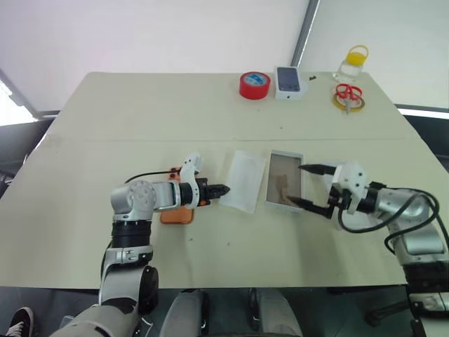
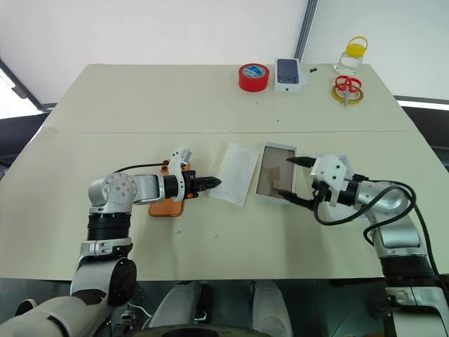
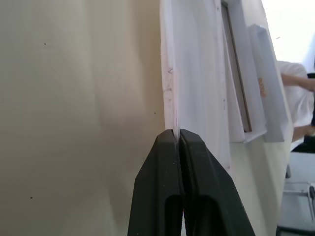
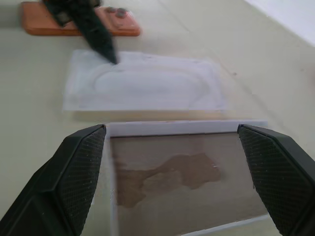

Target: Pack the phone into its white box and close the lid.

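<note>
A: Where the left gripper (image 1: 223,189) meets the thin white insert (image 1: 244,180), its two black fingers are pressed together on the sheet's near edge; the left wrist view shows the edge pinched between them. Agree?

B: Agreed. Left gripper clamped on the insert. The insert lies flat on the worktop (image 1: 210,112), an oval outline embossed in it, just left of the white box (image 1: 284,180).

A: Phone position?

B: The phone (image 1: 177,213) lies flat on the worktop under the left forearm, orange, lenses visible in the right wrist view. It is outside the box, on the far side of the insert from it.

A: Box state?

B: Open tray, tan floor with a darker patch, nothing in it. Long axis runs away from the robot.

A: Right gripper (image 1: 312,187)?

B: Fingers spread wide, straddling the box's right edge region, one finger toward the far corner, one toward the near corner. Holding nothing. Contact with the rim: cannot tell.

A: Back of the worktop?

B: Red tape roll (image 1: 254,85), small white carton with a phone picture (image 1: 288,82), red-handled scissors (image 1: 347,95) on a yellow ring, a jar with a yellow lid (image 1: 352,63).
</note>
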Motion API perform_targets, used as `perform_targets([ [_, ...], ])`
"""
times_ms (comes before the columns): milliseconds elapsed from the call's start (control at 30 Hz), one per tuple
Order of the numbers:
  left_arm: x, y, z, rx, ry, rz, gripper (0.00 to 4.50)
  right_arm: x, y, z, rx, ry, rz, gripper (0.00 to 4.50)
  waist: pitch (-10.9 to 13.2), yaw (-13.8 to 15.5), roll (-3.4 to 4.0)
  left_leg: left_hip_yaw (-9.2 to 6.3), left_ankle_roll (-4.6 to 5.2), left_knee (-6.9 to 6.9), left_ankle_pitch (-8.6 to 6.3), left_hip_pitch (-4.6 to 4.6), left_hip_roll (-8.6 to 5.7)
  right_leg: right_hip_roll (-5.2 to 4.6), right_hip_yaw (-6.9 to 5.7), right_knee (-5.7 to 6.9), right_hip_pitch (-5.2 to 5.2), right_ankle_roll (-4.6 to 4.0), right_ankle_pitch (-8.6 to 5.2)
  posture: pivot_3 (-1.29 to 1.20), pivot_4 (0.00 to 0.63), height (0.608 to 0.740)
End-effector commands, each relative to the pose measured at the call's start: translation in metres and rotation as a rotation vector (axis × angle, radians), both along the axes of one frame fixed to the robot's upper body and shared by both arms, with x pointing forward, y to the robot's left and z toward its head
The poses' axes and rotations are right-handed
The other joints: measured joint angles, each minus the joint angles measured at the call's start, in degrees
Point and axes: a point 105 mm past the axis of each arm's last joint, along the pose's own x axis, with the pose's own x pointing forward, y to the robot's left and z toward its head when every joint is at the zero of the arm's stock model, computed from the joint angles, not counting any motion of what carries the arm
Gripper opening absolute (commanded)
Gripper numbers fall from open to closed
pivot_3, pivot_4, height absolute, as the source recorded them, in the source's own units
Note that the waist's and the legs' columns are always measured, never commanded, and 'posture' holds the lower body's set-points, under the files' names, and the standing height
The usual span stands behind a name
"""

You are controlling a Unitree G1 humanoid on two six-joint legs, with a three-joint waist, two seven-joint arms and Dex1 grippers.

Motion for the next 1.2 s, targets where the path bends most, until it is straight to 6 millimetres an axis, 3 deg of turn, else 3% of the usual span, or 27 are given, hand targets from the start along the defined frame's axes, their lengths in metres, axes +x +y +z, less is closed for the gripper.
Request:
perform_targets([
  [33, 0.002, 0.009, 0.012, -0.062, -0.026, 0.053, 0.02, -0.011, 0.014, -0.013, -0.077, 0.015, 0.086, 4.50, 0.0, -0.1, 0.00, 0.00, 0.00, 0.00, 0.00, 0.00, 0.00, 0.00, 0.00, 0.00, 0.00, 0.00, 0.00, 0.00, 0.150, 0.740],
  [267, 0.015, 0.017, 0.028, -0.073, -0.115, 0.159, 0.02, 0.004, 0.012, -0.032, -0.145, 0.089, 0.054, 4.50, 0.0, 0.0, -0.05, 0.01, -0.04, 0.00, 0.02, -0.02, -0.01, 0.00, 0.00, -0.01, -0.02, 0.00, 0.00, 0.00, 0.150, 0.740],
  [367, 0.018, 0.017, 0.034, -0.080, -0.153, 0.186, 0.00, 0.005, 0.010, -0.032, -0.120, 0.146, 0.061, 3.73, 0.0, 0.2, -0.06, -0.03, -0.06, 0.00, 0.03, -0.03, -0.01, 0.00, -0.01, -0.02, -0.01, -0.01, 0.00, 0.00, 0.150, 0.740],
  [600, 0.022, 0.021, 0.045, -0.113, -0.204, 0.243, 0.00, 0.004, 0.012, -0.033, -0.141, 0.158, 0.094, 0.09, 0.1, 0.0, -0.09, -0.02, -0.07, 0.00, 0.03, -0.05, -0.01, 0.00, -0.01, -0.05, -0.01, -0.02, 0.00, 0.00, 0.150, 0.740],
  [733, 0.020, 0.018, 0.056, -0.206, -0.180, 0.233, 0.00, 0.003, 0.026, -0.036, -0.138, 0.155, 0.134, 0.03, 0.1, 0.0, -0.11, -0.02, -0.07, 0.00, 0.03, -0.05, -0.01, 0.01, -0.01, -0.05, -0.01, -0.01, 0.00, 0.00, 0.150, 0.740],
  [900, 0.015, 0.008, 0.067, -0.307, -0.144, 0.197, 0.00, -0.001, 0.069, -0.034, -0.092, 0.115, 0.251, 0.03, 0.1, -0.1, -0.14, -0.03, -0.08, 0.00, 0.04, -0.05, -0.01, 0.02, -0.03, -0.04, -0.01, 0.00, 0.01, 0.00, 0.150, 0.740],
  [1000, 0.011, 0.003, 0.064, -0.302, -0.127, 0.180, 0.00, 0.000, 0.082, -0.029, -0.068, 0.090, 0.285, 0.03, 0.1, -0.1, -0.14, -0.03, -0.10, 0.00, 0.05, -0.04, -0.03, 0.02, -0.03, -0.02, -0.01, 0.01, 0.01, 0.00, 0.150, 0.740],
  [1200, 0.002, -0.008, 0.052, -0.267, -0.090, 0.165, 0.00, 0.007, 0.082, -0.021, -0.067, 0.059, 0.265, 0.03, 0.1, 0.0, -0.14, -0.04, -0.15, 0.00, 0.08, -0.05, -0.05, 0.02, -0.02, -0.03, -0.01, 0.00, 0.01, 0.00, 0.150, 0.740],
])
